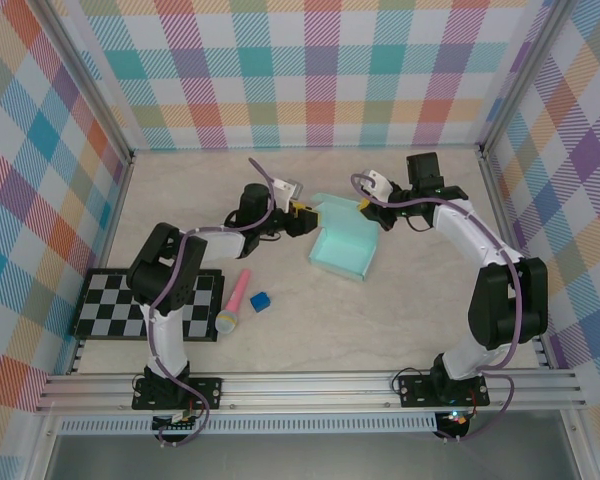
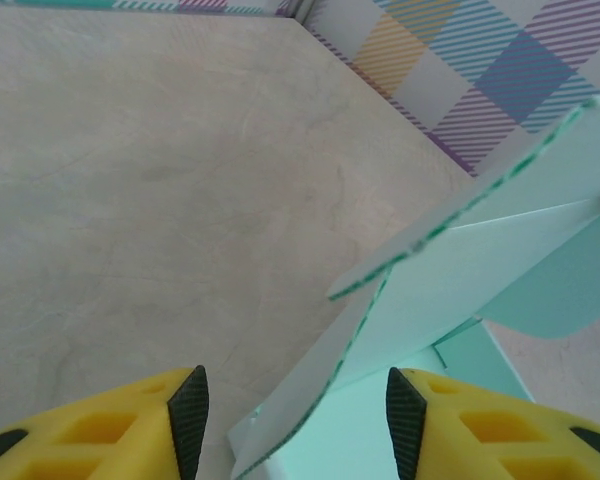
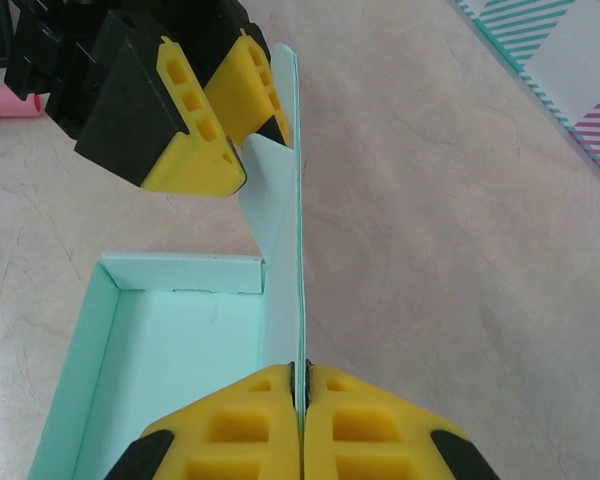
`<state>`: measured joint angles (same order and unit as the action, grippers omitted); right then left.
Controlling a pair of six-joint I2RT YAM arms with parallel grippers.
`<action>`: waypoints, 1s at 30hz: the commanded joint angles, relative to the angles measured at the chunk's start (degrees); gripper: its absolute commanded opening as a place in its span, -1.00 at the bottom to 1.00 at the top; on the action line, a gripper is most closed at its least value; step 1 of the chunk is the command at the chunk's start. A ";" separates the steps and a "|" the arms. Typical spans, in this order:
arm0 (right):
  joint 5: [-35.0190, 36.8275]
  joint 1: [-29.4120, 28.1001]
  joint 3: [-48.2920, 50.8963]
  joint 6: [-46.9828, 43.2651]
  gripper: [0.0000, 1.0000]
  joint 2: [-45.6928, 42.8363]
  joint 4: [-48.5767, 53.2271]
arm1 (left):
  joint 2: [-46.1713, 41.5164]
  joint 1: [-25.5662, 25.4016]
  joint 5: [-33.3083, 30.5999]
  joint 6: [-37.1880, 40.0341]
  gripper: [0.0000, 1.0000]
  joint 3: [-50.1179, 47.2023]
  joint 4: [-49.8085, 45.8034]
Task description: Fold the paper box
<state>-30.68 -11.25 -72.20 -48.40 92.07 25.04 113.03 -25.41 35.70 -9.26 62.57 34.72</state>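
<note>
Farthest left, a black-and-white checkerboard [image 1: 110, 305] is seen lying flat on the table [image 1: 410, 320], partly covered by the left arm. Just to its right a pink toy microphone [image 1: 235, 298] is laid at a slant. A small dark blue cube [image 1: 260, 301] is set just beside it, apart from the card. Further right, the left gripper [image 1: 302, 212] is held at the left side of the paper box [image 1: 342, 252]. Its jaws are seen apart in the left wrist view, with the edge of a raised flap passing between the black pads [image 2: 188, 410] without being pinched. The box itself is placed near the middle of the table, between the two grippers. It is formed as a shallow mint tray with low walls folded up and one tall panel stood upright along its far side. At the right, that panel is clamped edge-on between the closed yellow fingers [image 3: 240, 420] of the right gripper [image 1: 365, 207].
</note>
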 commanded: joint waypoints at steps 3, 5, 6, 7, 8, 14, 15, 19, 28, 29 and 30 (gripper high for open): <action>-2.10 0.51 0.23 1.37 -1.00 -1.70 -1.09 | -0.20 -0.51 5.82 -1.29 -0.02 -0.03 4.93; -2.28 0.52 0.22 1.70 -1.00 -1.57 -1.15 | 0.31 -0.78 6.35 -1.78 -0.15 0.35 5.01; -2.37 0.52 0.22 1.90 -1.00 -1.50 -1.26 | 0.58 -0.94 6.55 -2.10 -0.22 0.60 5.20; -2.52 0.52 0.31 1.95 -1.00 -1.52 -1.23 | 0.90 -1.14 6.57 -2.57 -0.31 0.92 5.49; -2.44 0.52 0.39 2.28 -1.00 -1.44 -1.52 | 1.33 -1.45 6.70 -3.10 -0.38 1.35 5.60; -1.69 0.37 0.91 3.98 -1.00 -1.40 -2.83 | 2.83 -2.67 7.23 -4.81 -0.49 2.52 6.13; -1.59 0.34 1.01 4.27 -1.00 -1.45 -3.04 | 2.89 -2.79 7.31 -5.10 -0.51 2.39 6.47; -0.21 -0.91 2.34 4.84 -1.00 -1.63 -4.61 | 2.80 -3.90 6.46 -5.33 -0.52 1.60 6.23; 1.83 -3.38 9.72 0.92 -1.00 -6.17 -8.52 | 3.30 -6.39 3.95 -6.19 -0.57 -1.92 7.53; 2.52 -3.79 10.85 -0.08 -1.00 -6.89 -9.13 | 3.41 -6.36 3.56 -6.12 -0.56 -2.36 7.54; 3.10 -4.21 12.05 -1.31 -1.00 -7.77 -9.75 | 3.49 -6.40 3.01 -5.87 -0.55 -3.04 7.58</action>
<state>-26.17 -13.26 -62.87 -46.00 86.13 17.98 115.44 -29.41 36.73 -15.27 61.45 40.77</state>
